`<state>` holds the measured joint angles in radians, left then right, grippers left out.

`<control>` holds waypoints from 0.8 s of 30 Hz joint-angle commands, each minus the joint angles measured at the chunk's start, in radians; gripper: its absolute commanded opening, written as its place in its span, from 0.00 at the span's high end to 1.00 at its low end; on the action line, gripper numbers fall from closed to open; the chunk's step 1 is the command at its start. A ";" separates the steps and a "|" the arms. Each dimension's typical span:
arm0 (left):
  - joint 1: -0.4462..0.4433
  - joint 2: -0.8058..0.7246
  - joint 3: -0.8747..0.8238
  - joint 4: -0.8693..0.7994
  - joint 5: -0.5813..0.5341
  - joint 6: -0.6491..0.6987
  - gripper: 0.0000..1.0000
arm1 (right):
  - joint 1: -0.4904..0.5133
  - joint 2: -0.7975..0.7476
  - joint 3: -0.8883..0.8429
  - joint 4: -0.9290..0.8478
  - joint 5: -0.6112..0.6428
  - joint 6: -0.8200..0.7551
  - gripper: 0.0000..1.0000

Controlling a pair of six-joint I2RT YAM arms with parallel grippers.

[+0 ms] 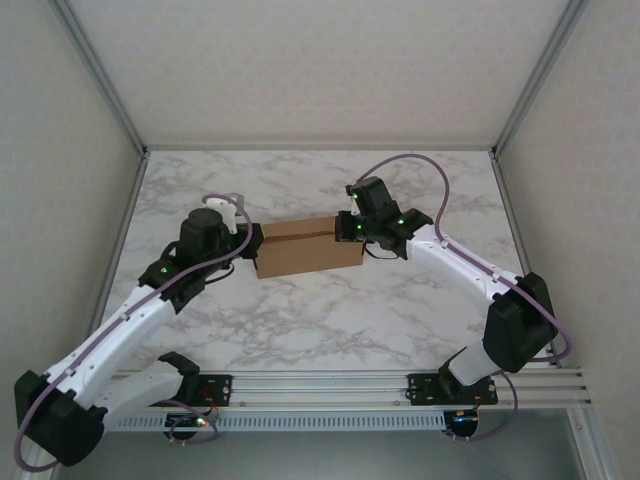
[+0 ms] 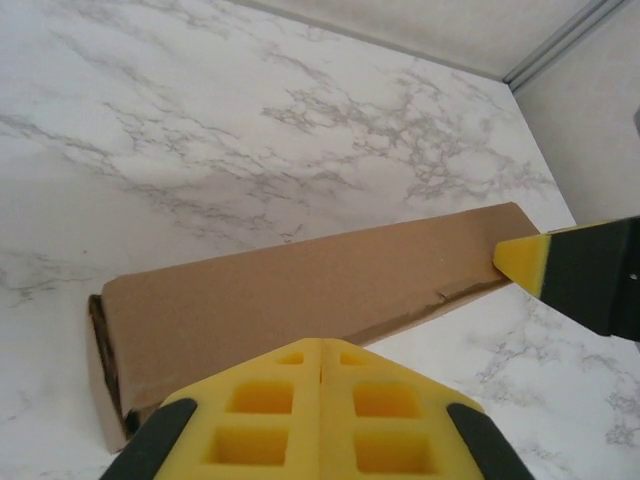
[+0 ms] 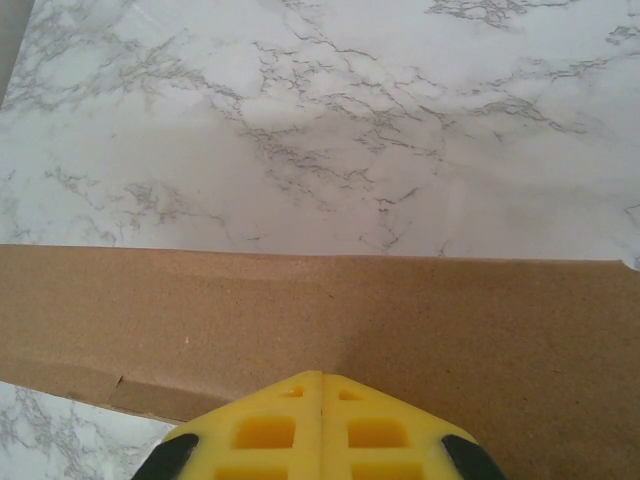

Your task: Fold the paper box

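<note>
The paper box [image 1: 300,250] is a closed, shallow brown cardboard mailer lying on the marble table between the two arms. My left gripper [image 1: 254,240] is at the box's left end. In the left wrist view its yellow pads [image 2: 322,345] are pressed together with nothing between them, their tips over the box's top [image 2: 300,285]. My right gripper [image 1: 347,228] is at the box's far right corner. It is shut too, with its tips [image 3: 322,378] over the cardboard lid [image 3: 400,310]. One of its yellow-tipped fingers [image 2: 525,262] shows against the box's far end in the left wrist view.
The white marble table [image 1: 330,320] lies open in front of and behind the box. Pale walls with aluminium posts [image 1: 100,75] close in the back and sides. A metal rail [image 1: 330,385] carrying both arm bases runs along the near edge.
</note>
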<state>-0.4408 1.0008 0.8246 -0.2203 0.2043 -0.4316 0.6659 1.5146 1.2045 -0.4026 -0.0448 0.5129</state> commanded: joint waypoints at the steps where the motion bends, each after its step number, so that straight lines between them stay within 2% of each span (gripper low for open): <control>1: 0.034 0.031 0.012 0.059 0.063 -0.052 0.98 | 0.016 0.029 -0.040 -0.135 0.021 -0.007 0.98; 6: 0.089 0.053 -0.047 0.098 0.104 -0.075 1.00 | 0.017 0.029 -0.039 -0.136 0.024 -0.007 0.98; 13: 0.093 0.018 -0.166 0.164 0.133 -0.120 1.00 | 0.019 0.033 -0.057 -0.123 0.024 -0.003 0.98; 24: 0.096 0.010 -0.264 0.137 0.061 -0.174 1.00 | 0.019 0.012 -0.054 -0.136 0.028 -0.019 0.96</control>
<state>-0.3523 0.9993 0.6029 -0.0048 0.2951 -0.5777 0.6724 1.5101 1.1843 -0.3794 -0.0334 0.5098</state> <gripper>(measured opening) 0.050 0.045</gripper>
